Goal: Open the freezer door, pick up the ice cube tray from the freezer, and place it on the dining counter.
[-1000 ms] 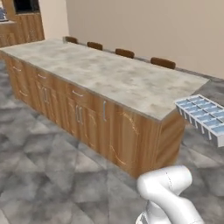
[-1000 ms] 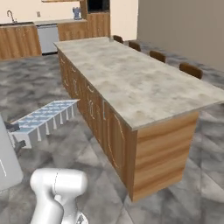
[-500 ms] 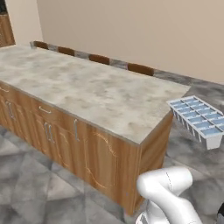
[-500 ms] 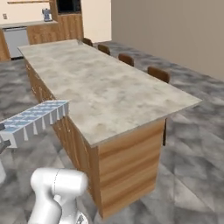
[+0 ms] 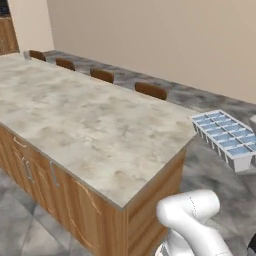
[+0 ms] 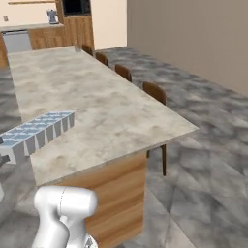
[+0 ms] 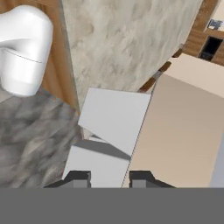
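My pincer (image 7: 107,178) is pinched narrow on the ice cube tray (image 5: 224,138), carried in the air just off the dining counter's (image 5: 85,130) near corner. The stone top lies at about nine o'clock from the tray in the left base view, the tray's long axis pointing away from me. Chairs (image 5: 151,90) line the far edge; I judge nothing blocks the way.

The counter (image 5: 85,125) has a beige-grey marbled top over a warm brown wooden base. The tray (image 5: 225,139) is white with pale blue cells. The floor (image 6: 203,145) is mottled grey stone; the wall (image 5: 165,40) is plain beige.
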{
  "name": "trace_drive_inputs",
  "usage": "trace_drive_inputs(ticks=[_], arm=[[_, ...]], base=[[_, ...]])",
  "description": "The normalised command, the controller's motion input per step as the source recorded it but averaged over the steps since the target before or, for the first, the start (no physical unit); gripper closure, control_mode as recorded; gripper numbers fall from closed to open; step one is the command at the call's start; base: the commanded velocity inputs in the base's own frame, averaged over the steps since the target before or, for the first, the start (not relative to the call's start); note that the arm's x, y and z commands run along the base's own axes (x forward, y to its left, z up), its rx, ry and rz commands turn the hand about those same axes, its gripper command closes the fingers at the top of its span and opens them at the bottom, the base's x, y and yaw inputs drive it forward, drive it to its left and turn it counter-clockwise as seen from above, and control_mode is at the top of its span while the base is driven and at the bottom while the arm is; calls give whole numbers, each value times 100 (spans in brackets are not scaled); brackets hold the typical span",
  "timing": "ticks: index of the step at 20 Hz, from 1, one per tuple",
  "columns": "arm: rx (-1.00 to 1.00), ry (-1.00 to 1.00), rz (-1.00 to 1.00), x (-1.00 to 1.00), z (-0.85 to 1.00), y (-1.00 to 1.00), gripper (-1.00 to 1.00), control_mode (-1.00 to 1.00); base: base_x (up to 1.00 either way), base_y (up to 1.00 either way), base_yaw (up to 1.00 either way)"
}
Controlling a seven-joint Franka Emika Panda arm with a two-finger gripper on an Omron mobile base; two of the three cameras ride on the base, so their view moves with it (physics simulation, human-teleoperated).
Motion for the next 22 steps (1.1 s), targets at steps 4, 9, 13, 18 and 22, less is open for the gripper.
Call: trace_drive_inputs(ticks=[4,9,13,18,22], arm=[[0,0,0,0,0,0,100,100],[0,0,0,0,0,0,100,100],[0,0,0,0,0,0,100,100],[0,0,0,0,0,0,100,100],[0,0,0,0,0,0,100,100]], base=[[71,-100,24],[61,-100,43],[57,-100,48],[59,-100,48],[71,-100,43]])
